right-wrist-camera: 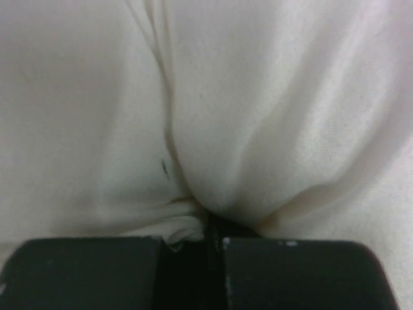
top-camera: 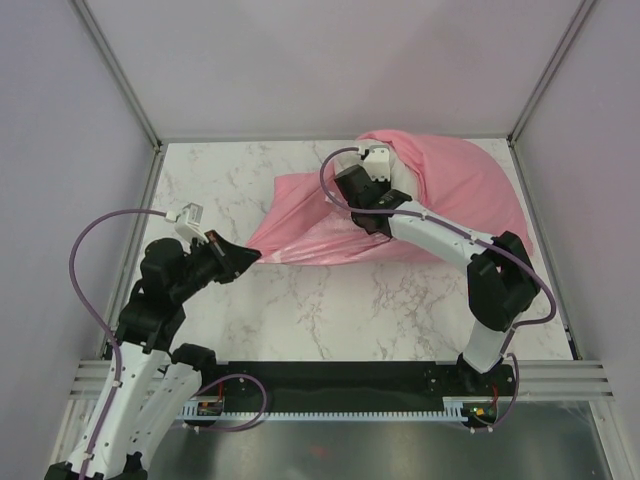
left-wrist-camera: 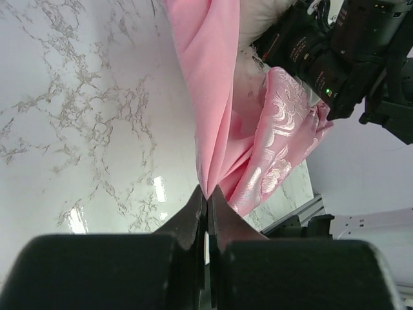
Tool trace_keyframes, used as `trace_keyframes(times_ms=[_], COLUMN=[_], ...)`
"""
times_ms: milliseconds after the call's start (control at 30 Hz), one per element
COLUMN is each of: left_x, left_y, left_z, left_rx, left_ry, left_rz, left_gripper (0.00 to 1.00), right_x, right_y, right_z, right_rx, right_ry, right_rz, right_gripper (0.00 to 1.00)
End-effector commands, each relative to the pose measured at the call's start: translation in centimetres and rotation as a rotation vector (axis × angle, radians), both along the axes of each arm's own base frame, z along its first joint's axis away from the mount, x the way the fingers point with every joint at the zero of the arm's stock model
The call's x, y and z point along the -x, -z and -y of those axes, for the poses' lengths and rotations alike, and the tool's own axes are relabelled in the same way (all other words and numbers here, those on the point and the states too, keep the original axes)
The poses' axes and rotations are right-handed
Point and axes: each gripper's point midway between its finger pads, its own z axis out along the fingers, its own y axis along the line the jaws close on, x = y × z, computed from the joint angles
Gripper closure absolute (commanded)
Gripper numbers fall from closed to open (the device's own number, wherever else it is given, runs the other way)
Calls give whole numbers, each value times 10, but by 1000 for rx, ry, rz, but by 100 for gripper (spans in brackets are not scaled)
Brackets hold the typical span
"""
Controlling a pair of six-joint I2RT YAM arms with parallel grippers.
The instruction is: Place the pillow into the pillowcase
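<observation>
Your left pincer point(left-wrist-camera: 207, 197) is closed, its tips clamped on a fold at the near-left corner of the pillowcase point(top-camera: 455, 185). The pink satin runs from that corner back towards the far right of the marble worktop point(top-camera: 300, 320), where the case lies in a bulging heap. Your right pincer point(right-wrist-camera: 210, 227) is also closed, pinching a pucker of the white pillow point(right-wrist-camera: 271, 110), which fills the right wrist view. From above, the forward end of your right arm point(top-camera: 440, 240) is sunk into the pink folds. The left wrist view shows some white pillow between the satin layers, beside that arm.
</observation>
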Motion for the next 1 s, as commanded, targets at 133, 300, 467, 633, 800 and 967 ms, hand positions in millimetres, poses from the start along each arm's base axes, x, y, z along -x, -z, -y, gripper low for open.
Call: trace_keyframes(times_ms=[133,300,467,633,800,967], left_x=[-7,-14,-27,-34,-44,-46], left_y=[-54,-44,8,39,54,76], left_z=[-33,-28,-11,-1,30,97], left_rx=[-59,-100,-130,-150,-183,-87], left_ry=[-158,-124,-19,26,39,161], left_rz=[252,228,124,31,9,31], left_gripper=[98,98,98,87,31,11], right_x=[25,18,28,54,65,76], right_y=[25,37,31,38,18,7], right_z=[146,121,83,60,58,68], right_rx=[417,259,186,62,-4,-21], right_ry=[399,258,92,-45,-74,-62], right_rz=[-72,-149,-136,-161,-109,-80], right_gripper=[100,100,100,100,100,100])
